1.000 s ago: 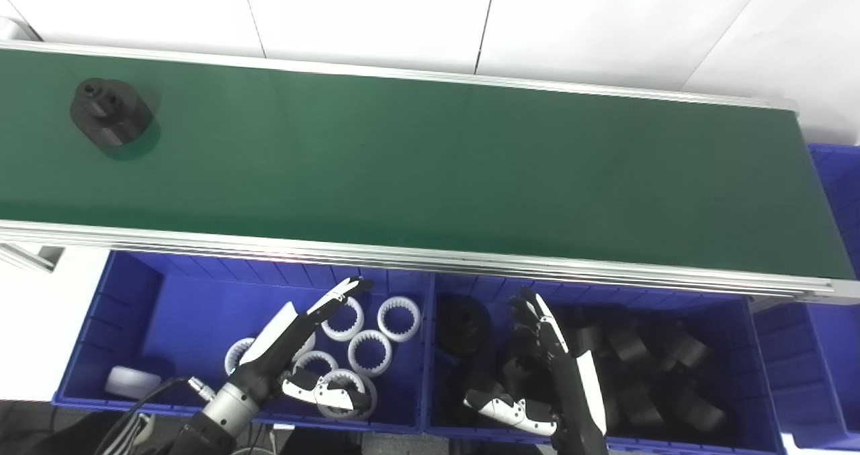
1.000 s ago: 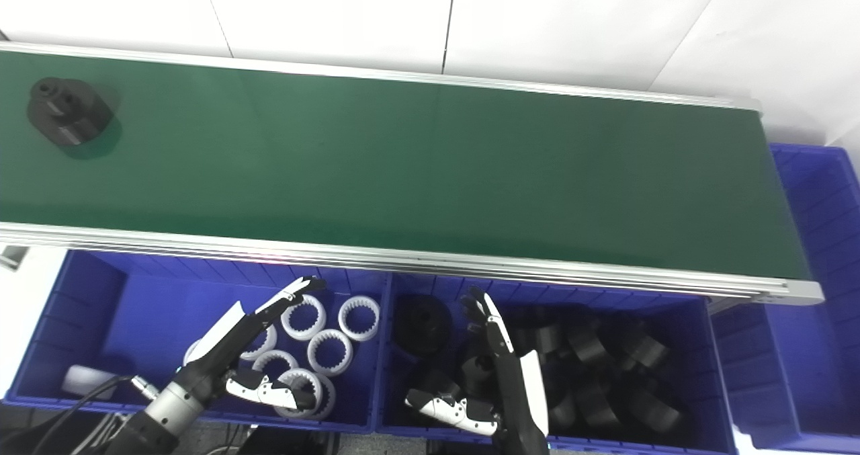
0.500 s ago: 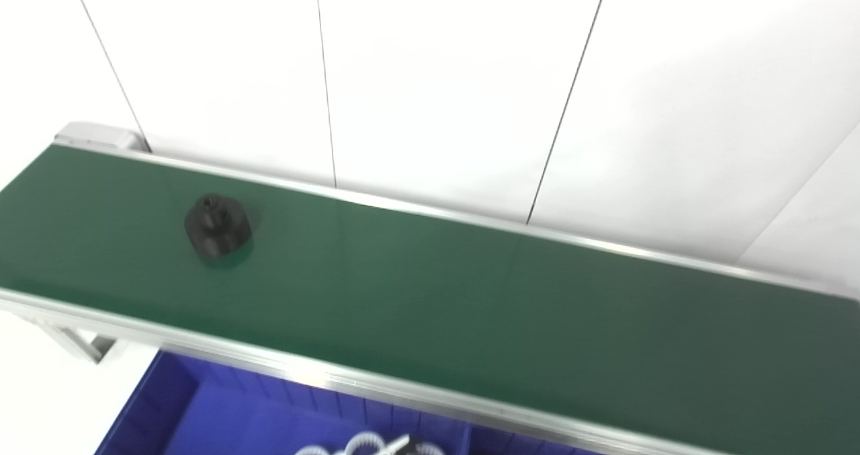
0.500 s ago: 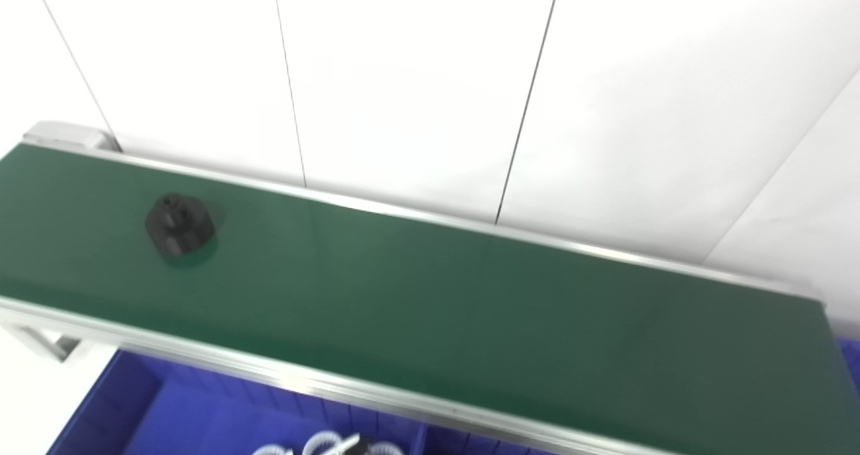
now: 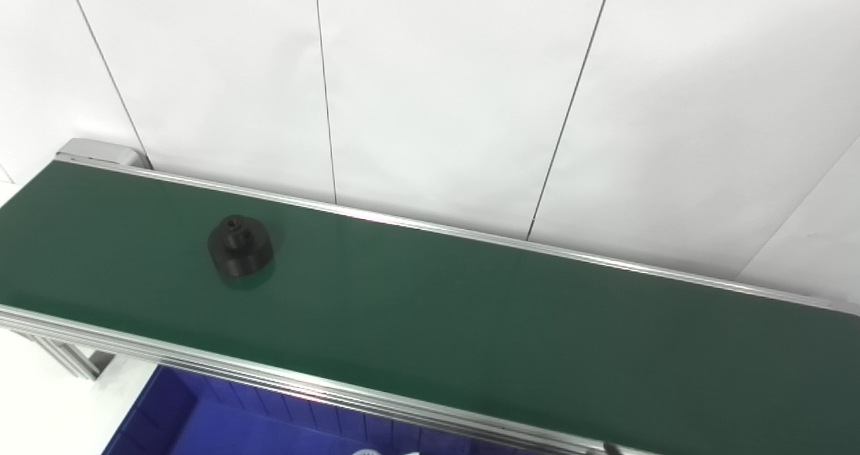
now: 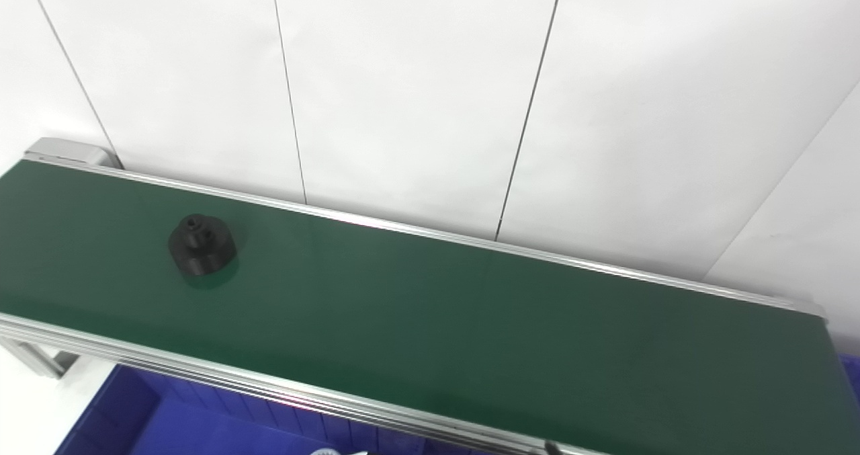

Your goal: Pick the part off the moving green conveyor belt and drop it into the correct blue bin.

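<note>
A black round part [image 5: 240,247] with a raised hub sits on the green conveyor belt [image 5: 470,320], toward its left end; it also shows in the right eye view [image 6: 201,245]. Only a strip of the left blue bin [image 5: 222,428] shows below the belt's near rail. My left hand is out of view. A small dark tip [image 5: 609,447] pokes up at the bottom edge over the rail and looks like a fingertip of my right hand; the rest of that hand is hidden.
The belt's aluminium near rail [image 5: 269,378] runs between the belt and the bins. A white panelled wall [image 5: 437,92] stands right behind the belt. The belt's left end cap [image 5: 101,151] is at the far left.
The camera has tilted up, so the bins and both hands have mostly dropped out of the picture. The black part has ridden to the right along the belt.
</note>
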Available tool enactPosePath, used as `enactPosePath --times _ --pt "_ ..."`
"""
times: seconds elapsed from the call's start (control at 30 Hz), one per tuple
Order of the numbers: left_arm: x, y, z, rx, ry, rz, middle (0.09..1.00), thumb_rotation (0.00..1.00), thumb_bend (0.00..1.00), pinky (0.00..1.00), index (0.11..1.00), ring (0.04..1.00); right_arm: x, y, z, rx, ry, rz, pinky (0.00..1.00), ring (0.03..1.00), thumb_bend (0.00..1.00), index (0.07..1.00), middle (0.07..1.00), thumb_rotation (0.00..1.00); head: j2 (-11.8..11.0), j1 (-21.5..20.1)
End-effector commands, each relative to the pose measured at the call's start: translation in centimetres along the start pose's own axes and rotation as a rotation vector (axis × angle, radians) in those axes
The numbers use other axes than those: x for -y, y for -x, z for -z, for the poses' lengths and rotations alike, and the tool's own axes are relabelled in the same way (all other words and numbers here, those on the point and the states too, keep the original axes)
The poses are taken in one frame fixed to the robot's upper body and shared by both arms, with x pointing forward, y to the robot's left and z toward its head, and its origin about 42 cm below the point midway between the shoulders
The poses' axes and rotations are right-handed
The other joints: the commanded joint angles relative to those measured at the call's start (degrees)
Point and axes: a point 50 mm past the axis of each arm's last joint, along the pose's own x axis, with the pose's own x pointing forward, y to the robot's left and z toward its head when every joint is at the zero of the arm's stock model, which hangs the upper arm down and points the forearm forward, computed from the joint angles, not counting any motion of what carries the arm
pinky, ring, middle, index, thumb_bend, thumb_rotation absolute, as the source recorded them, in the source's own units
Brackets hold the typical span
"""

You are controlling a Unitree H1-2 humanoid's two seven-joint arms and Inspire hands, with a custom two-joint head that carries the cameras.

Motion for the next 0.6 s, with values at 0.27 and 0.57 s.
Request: enactPosePath --times 0.27,0.57 --pt "-1.0 -0.3 -0.1 0.055 -0.010 -0.008 0.914 0.36 0.91 0.73 0.929 0.844 1.9 -7.9 -6.5 0.286 0.051 -0.034 0.91 0.934 0.96 0.977 0.944 0.35 -0.31 -0.69" --pt "-1.1 -0.5 0.0 0.073 -0.029 -0.007 0.925 0.34 0.89 0.74 0.933 0.850 1.1 -13.2 -9.7 0.335 0.141 -0.096 0.81 0.876 0.97 0.954 0.901 0.43 0.32 -3.12"
